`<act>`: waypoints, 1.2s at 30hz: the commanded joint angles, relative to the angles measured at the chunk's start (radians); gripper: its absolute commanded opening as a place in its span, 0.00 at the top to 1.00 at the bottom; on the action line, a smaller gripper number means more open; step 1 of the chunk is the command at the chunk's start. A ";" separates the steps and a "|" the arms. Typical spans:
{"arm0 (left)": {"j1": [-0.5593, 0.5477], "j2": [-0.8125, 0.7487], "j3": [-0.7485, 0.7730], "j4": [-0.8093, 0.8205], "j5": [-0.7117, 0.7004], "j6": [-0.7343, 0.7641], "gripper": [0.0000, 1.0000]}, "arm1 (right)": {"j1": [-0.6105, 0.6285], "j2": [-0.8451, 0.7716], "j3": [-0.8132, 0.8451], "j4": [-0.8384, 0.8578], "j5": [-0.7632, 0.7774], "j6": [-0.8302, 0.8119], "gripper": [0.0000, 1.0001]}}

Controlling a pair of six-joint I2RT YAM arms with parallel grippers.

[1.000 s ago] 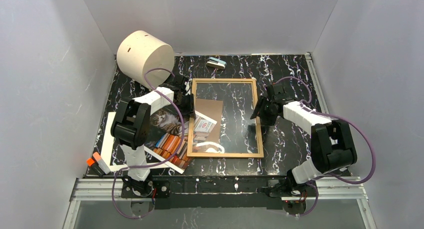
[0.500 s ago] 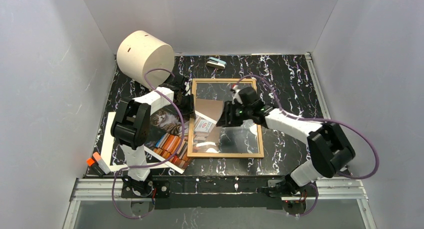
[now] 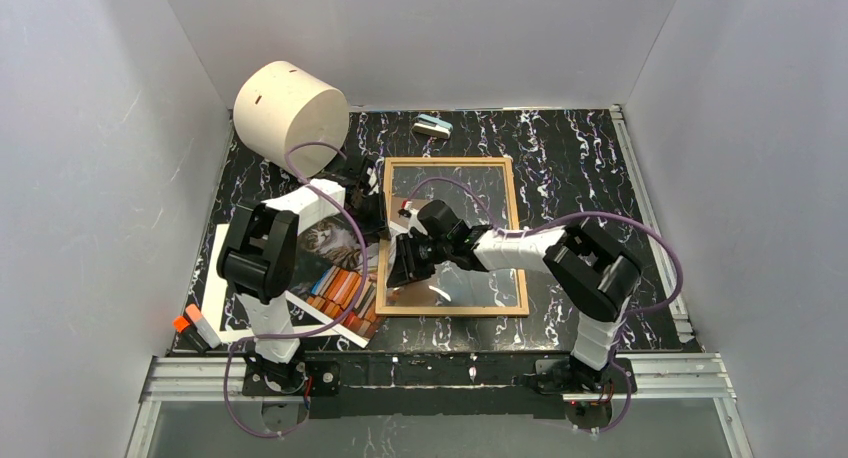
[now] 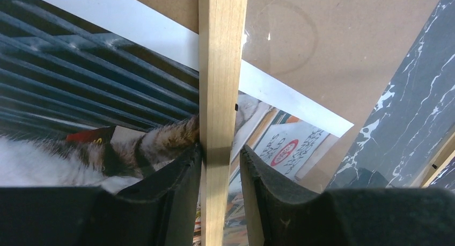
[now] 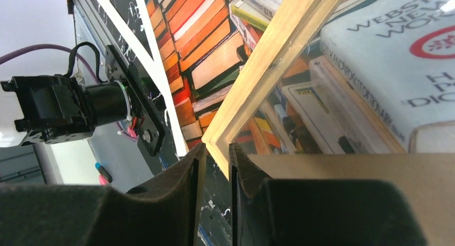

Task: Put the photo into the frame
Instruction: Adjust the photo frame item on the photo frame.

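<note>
Claw (image 4: 220, 149) on your left arm is clamped on the left rail of the wooden picture frame (image 3: 450, 161). Your right claw (image 5: 214, 152) stands nearly closed at the frame's near-left corner; grip cannot be told. The cat photo (image 3: 335, 258) lies on the counter (image 3: 580, 168), its right part under the glazing.

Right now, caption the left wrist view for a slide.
Left gripper clamps the wooden rail of the frame, the photo passing beneath it.
</note>
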 commanded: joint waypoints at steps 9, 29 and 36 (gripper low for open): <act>0.005 -0.035 -0.065 -0.019 0.013 -0.009 0.68 | -0.001 0.104 0.028 0.173 -0.011 0.113 0.74; 0.007 -0.060 -0.107 -0.007 0.002 -0.007 0.69 | -0.002 0.044 0.011 0.061 0.122 0.129 0.85; 0.007 -0.071 -0.110 -0.011 -0.004 -0.005 0.68 | -0.002 0.044 0.095 0.079 0.118 0.125 0.78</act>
